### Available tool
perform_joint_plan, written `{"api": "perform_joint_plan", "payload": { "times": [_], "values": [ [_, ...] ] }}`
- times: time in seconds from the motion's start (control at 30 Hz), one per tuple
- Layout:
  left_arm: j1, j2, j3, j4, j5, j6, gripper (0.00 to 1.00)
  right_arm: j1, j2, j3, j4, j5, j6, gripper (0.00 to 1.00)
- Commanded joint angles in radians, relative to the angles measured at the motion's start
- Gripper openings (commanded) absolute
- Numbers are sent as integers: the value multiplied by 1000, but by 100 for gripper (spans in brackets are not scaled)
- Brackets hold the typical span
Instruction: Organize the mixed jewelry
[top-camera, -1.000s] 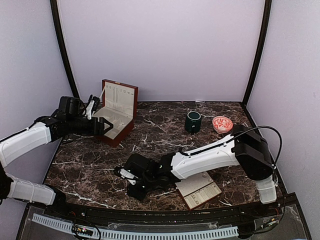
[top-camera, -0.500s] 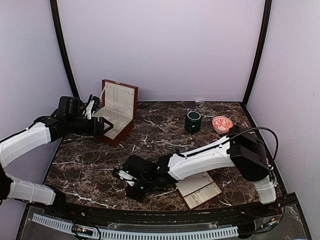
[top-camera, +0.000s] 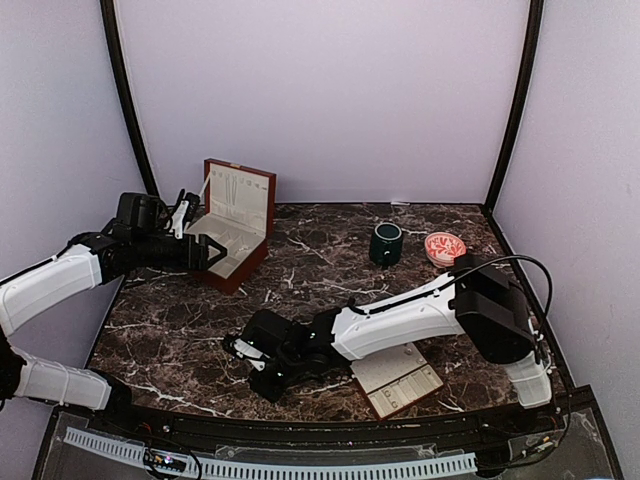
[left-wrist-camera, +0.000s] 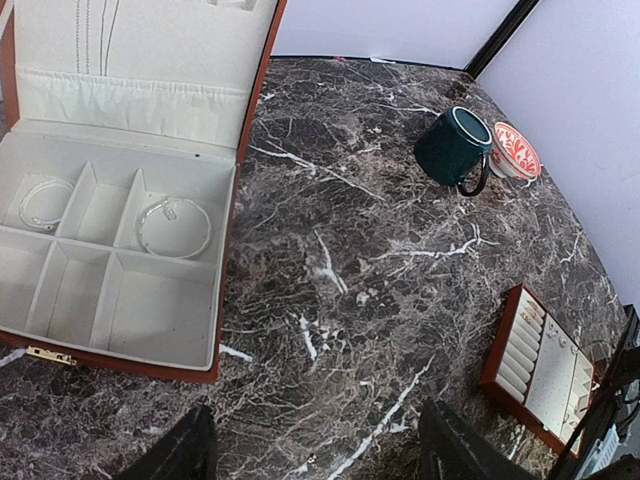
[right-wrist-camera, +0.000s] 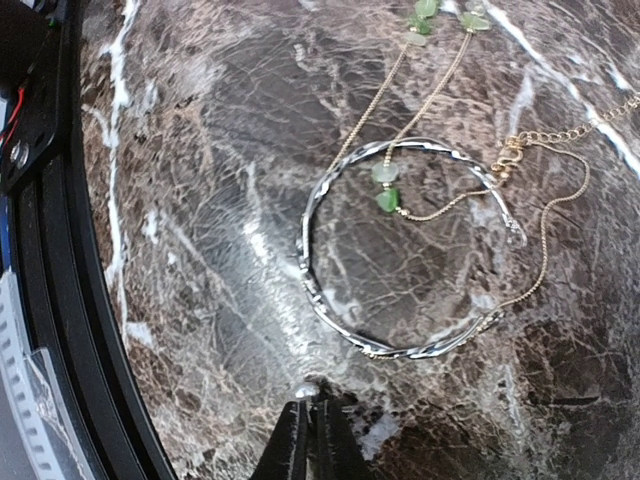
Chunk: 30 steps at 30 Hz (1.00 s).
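Observation:
In the right wrist view a twisted silvery bangle (right-wrist-camera: 312, 285) lies flat on the marble, with a gold chain carrying green beads (right-wrist-camera: 387, 197) across it and a fine gold chain (right-wrist-camera: 547, 228) beside it. My right gripper (right-wrist-camera: 310, 415) is shut just below the bangle, with a tiny silvery stud (right-wrist-camera: 303, 392) pinched at its tips; it sits low at the table's near left (top-camera: 242, 351). My left gripper (left-wrist-camera: 315, 462) is open and empty above the marble beside the wooden box (left-wrist-camera: 232, 250), which holds two thin bangles (left-wrist-camera: 175, 227).
The red-brown box (top-camera: 236, 226) stands open at the back left. A cream-padded slotted tray (top-camera: 397, 378) lies near the front edge, partly under my right arm. A dark green mug (top-camera: 386, 243) and a red-patterned bowl (top-camera: 444, 248) stand at the back right. The black table rim (right-wrist-camera: 60, 300) is close.
My right arm has slid slightly left and toward the near edge. The left arm has not moved.

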Motion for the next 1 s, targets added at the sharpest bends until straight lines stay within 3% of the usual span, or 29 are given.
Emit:
{"api": "perform_joint_plan", "payload": {
  "times": [0.0, 0.23, 0.4, 0.67, 0.83, 0.97],
  "values": [
    [5, -25, 3, -8, 13, 13, 72, 8, 25, 10, -9, 26, 7, 4],
    [5, -29, -1, -6, 12, 13, 72, -15, -32, -36, 40, -9, 29, 0],
    [4, -46, -16, 20, 35, 16, 72, -87, -164, -152, 167, -154, 115, 0],
    [-2, -118, -93, 190, 283, 34, 71, -190, -419, -426, 350, -323, 281, 0],
    [-115, -160, -177, 385, 350, 2, 70, -257, -577, -572, 425, -371, 377, 0],
    [-266, -176, -186, 421, 264, 58, 68, -320, -696, -686, 512, -409, 467, 0]
  ]
}}
